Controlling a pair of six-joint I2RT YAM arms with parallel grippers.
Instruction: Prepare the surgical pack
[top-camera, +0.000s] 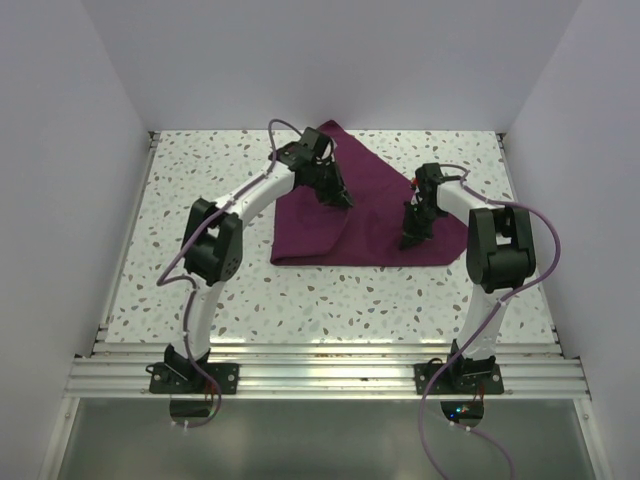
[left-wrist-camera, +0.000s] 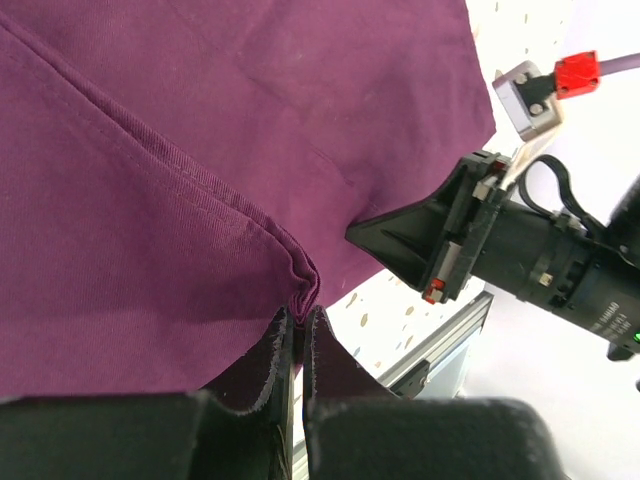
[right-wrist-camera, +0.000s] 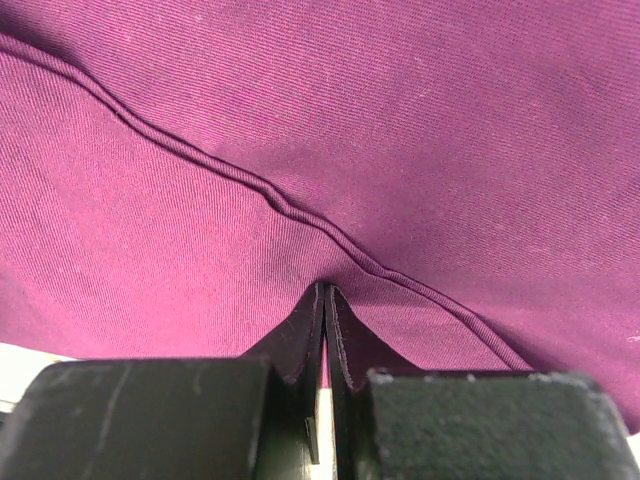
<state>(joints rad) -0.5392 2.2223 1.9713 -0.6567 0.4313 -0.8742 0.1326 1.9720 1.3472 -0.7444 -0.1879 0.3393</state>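
Note:
The surgical pack (top-camera: 362, 205) is a deep purple-maroon cloth, partly folded, lying at the back middle of the table. My left gripper (top-camera: 343, 199) is shut on a bunched fold of the cloth; in the left wrist view the pinched edge (left-wrist-camera: 303, 290) rises between its fingertips (left-wrist-camera: 300, 318). My right gripper (top-camera: 410, 240) is shut on the cloth near its front right edge; in the right wrist view the cloth (right-wrist-camera: 320, 130) fills the frame and its fingertips (right-wrist-camera: 325, 292) pinch it below a hem seam. The right arm's gripper also shows in the left wrist view (left-wrist-camera: 420, 245).
The speckled white table (top-camera: 200, 180) surrounds the cloth. White walls stand on three sides. An aluminium rail (top-camera: 330, 365) runs along the near edge, where both arm bases are bolted.

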